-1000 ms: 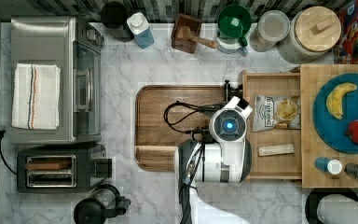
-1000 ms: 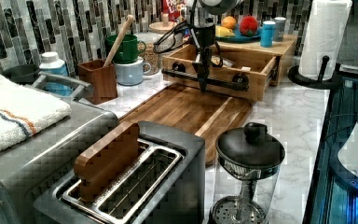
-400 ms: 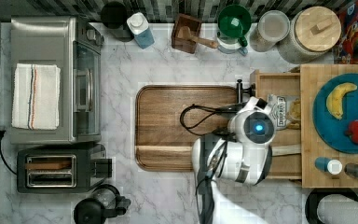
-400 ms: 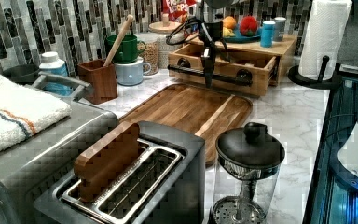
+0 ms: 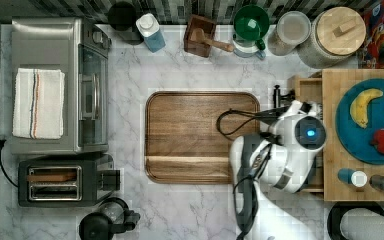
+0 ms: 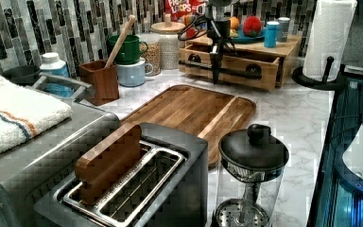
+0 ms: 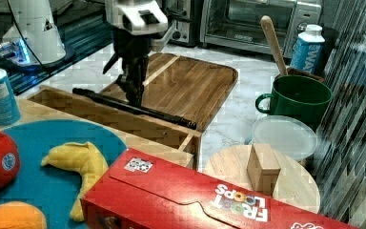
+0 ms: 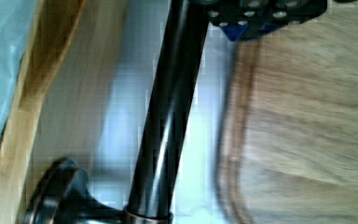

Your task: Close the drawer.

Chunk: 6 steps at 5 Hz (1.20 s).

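Observation:
The drawer point(image 5: 307, 89) is a light-wood box that sticks out a little from under the butcher-block top point(image 5: 332, 165) at the top view's right. Its long black bar handle point(image 7: 162, 116) runs along the front point(image 6: 236, 72). My gripper point(image 6: 216, 78) hangs straight down, shut, with its tips against the middle of the handle point(image 6: 227, 71). In the right view the gripper point(image 7: 134, 99) touches the bar from the tray side. My wrist point(image 5: 307, 132) hides the gripper from above. The wrist view has the bar point(image 8: 168, 121) close up beside the drawer front point(image 8: 74, 93).
A dark wooden tray point(image 5: 200, 135) lies just in front of the drawer. The butcher-block top carries a blue plate point(image 5: 375, 145) with fruit. A green mug point(image 5: 251, 22), jars and a utensil holder point(image 5: 200, 42) line the back wall. A toaster oven point(image 5: 55, 85) and a toaster point(image 5: 60, 182) stand at the top view's left.
My arm has moved to the top view's right with the handle. The drawer has slid most of the way in under the butcher-block top.

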{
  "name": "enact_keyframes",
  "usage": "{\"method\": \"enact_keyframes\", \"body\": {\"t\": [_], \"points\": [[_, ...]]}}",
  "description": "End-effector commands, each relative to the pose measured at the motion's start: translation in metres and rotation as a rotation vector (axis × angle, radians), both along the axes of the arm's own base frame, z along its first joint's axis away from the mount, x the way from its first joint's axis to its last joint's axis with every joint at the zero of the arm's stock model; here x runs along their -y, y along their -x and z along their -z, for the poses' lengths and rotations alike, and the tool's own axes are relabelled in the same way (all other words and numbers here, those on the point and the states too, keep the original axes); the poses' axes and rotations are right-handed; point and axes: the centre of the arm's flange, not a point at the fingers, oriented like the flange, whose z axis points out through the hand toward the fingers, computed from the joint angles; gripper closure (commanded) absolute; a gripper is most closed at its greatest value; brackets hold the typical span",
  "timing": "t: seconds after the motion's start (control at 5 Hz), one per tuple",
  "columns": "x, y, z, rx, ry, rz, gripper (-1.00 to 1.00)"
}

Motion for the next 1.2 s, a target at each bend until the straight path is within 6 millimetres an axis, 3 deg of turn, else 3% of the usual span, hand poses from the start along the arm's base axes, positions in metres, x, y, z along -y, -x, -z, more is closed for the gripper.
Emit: {"method": "enact_keyframes", "body": {"t": [0.2,0.4,1.2], "points": [[0.174,0.013,-0.061,0.089,0.106,0.057,1.0],[0.19,0.013,-0.063,0.107,0.126,0.033,1.0],[0.188,0.015,-0.061,0.122,0.112,0.052,1.0]]}}
